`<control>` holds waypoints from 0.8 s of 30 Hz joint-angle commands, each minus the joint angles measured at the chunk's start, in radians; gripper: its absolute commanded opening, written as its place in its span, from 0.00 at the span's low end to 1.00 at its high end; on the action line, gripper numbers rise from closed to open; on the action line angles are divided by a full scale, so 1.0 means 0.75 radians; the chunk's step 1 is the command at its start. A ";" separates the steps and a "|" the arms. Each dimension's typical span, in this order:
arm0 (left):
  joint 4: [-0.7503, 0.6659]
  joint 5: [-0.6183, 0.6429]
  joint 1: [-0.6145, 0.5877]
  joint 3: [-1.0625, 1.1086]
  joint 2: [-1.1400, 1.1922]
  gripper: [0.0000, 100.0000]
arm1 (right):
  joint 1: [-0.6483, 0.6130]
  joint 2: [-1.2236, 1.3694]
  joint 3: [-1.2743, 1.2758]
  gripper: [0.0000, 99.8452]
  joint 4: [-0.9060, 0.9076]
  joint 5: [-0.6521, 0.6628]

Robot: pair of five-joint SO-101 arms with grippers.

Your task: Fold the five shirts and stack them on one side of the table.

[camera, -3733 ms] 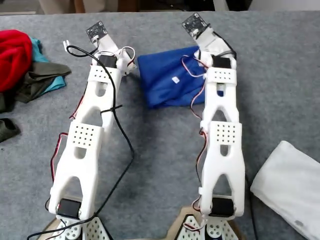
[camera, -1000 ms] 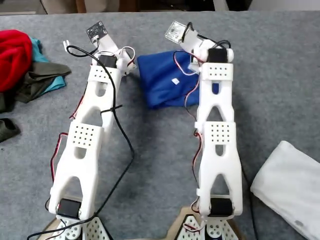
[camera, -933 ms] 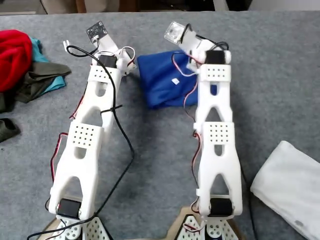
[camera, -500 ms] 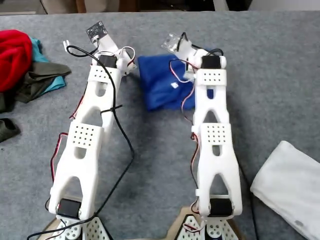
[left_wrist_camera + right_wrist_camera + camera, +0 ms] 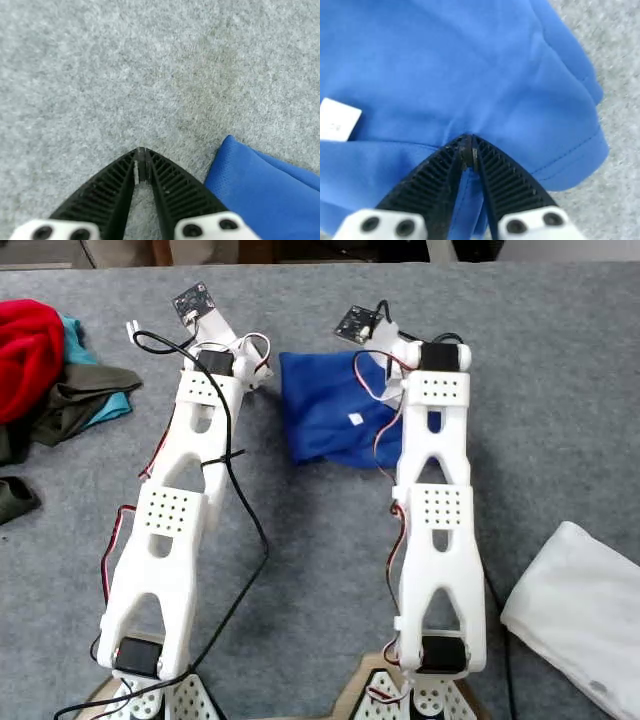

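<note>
Pressing on the cloth of the blue shirt (image 5: 470, 65), the right gripper (image 5: 468, 146) has its ribbed black fingers clenched tip to tip, and small creases run out from where they meet, near the shirt's hemmed edge. A white label (image 5: 337, 120) sits on the shirt just beside the gripper. Seen from above, the blue shirt (image 5: 325, 415) lies roughly folded on the grey table (image 5: 560, 390) at about 12 o'clock from the table's middle, between the two wrists, with the right arm (image 5: 435, 470) lying over its 3 o'clock edge. The left gripper (image 5: 140, 157) is also clenched, its tips pressed together with nothing between them, above bare table just beside a corner of the blue shirt (image 5: 265, 185) and not touching it. A loose pile of clothes (image 5: 28, 345), red, teal and dark olive, sits at 10 o'clock by the table's edge. A folded white shirt (image 5: 580, 620) rests at 4 o'clock, well apart from both arms.
</note>
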 commanded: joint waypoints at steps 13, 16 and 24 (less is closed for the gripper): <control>0.006 0.006 0.012 -0.068 -0.019 0.02 | 0.040 -0.292 -0.019 0.00 0.260 0.006; 0.006 0.006 0.010 -0.068 -0.019 0.02 | 0.056 -0.300 -0.015 0.00 0.262 0.006; 0.006 0.006 0.010 -0.068 -0.019 0.02 | 0.048 -0.226 0.007 0.00 0.190 0.004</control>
